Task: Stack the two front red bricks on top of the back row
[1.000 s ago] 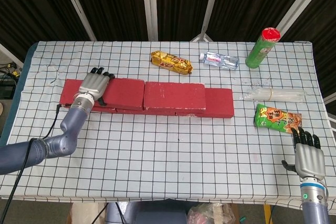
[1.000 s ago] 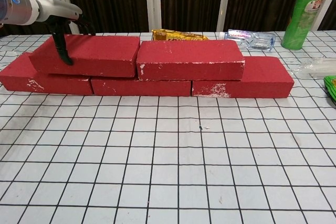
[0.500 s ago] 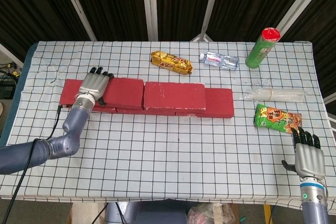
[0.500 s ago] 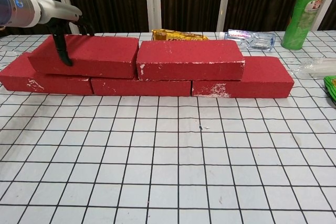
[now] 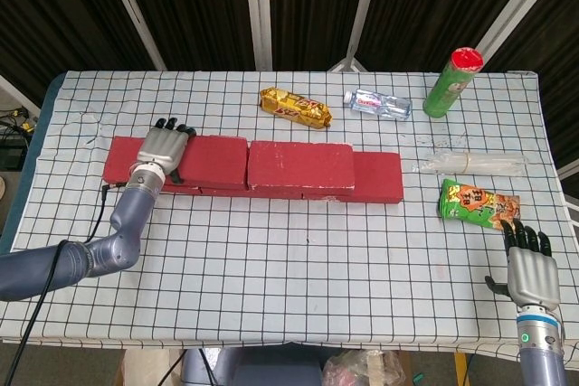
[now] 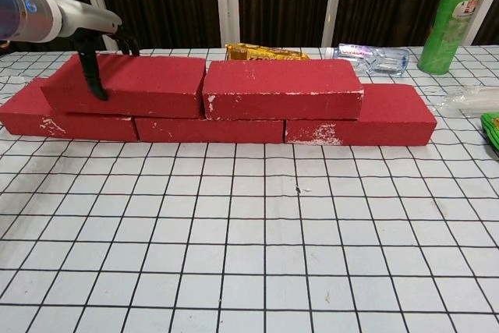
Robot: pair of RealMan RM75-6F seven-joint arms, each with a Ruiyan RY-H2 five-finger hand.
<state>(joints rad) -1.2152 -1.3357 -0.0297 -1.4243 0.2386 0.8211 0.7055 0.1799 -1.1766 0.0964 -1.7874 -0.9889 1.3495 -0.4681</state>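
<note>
Chest view: fingers [image 6: 95, 76] straddle the upper-left brick's [image 6: 132, 83] left end.

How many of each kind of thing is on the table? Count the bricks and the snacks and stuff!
Red bricks: 5 (upper left, upper right, lower left, lower middle, lower right)
Snack packets: 2 (gold, green)
Chip tube: 1
Water bottle: 1
Clear plastic wrapper: 1
Total: 10

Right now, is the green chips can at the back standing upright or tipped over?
Upright. The green chips can stands on its base at the table's back right with its red lid on top; the chest view shows it vertical too.
</note>
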